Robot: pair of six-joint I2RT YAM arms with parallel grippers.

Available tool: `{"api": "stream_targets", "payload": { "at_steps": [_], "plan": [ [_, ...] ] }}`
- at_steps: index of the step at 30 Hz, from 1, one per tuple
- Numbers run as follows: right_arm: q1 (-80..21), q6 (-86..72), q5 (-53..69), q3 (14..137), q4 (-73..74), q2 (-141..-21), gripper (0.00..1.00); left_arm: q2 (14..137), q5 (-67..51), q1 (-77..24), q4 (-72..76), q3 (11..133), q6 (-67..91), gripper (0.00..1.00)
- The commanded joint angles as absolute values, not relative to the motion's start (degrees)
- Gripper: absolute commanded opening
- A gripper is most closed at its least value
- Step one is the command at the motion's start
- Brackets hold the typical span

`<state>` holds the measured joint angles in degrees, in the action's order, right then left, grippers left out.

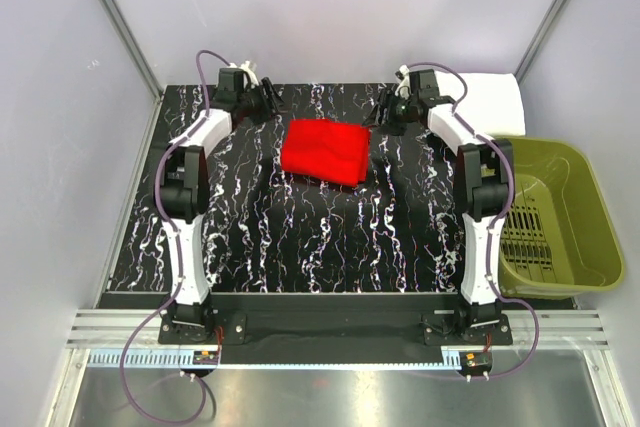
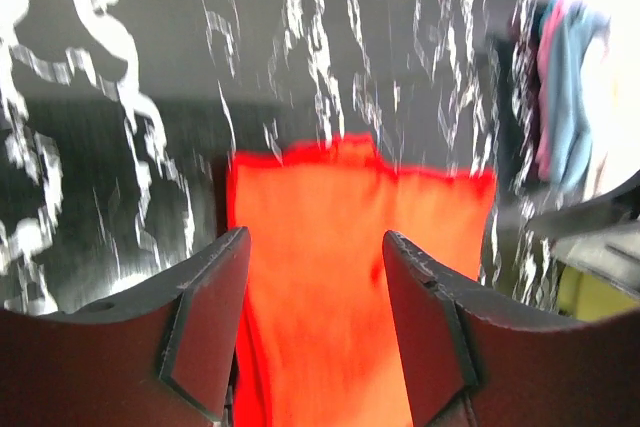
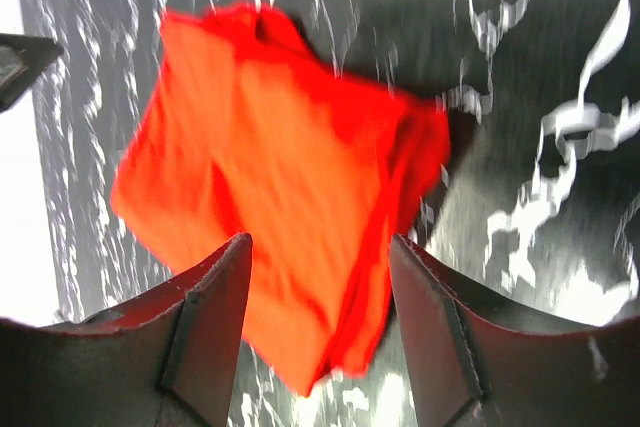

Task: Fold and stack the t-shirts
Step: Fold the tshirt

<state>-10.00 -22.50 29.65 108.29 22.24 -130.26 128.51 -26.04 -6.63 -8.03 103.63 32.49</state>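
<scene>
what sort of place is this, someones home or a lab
Most likely a robot lab cell, not a home: two arms bolted to a black marbled table, plain white walls on metal framing closing it in.

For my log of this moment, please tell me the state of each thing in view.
red t-shirt: folded, lying free on the table.
white t-shirt: folded, at the far right corner.
basket: upright, looks empty.
left hand: open, holds nothing.
right hand: open, holds nothing.
</scene>
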Motion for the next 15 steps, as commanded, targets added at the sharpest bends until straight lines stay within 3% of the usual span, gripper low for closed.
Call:
{"api": "stream_targets", "payload": {
  "at_steps": [1, 4, 10, 15],
  "plan": [
    [-10.28, -19.08, 30.41, 103.28, 19.95, -124.10, 0.64, 120.69, -24.61, -7.91, -11.95, 97.57, 26.02, 0.61],
    [-10.28, -18.02, 31.98, 103.89, 22.41, -124.80, 0.66, 119.80, -28.20, -8.17, -12.74, 92.39, 28.21, 0.60],
    [-10.28, -17.58, 35.94, 92.66, 19.78, -120.07, 0.72, 113.30, -25.14, -10.98, -12.05, 81.05, 26.54, 0.60],
    [-10.89, -16.79, 39.64, 88.60, 18.02, -119.01, 0.63, 108.37, -21.62, -10.99, -7.99, 72.78, 26.46, 0.63]
  ]
}}
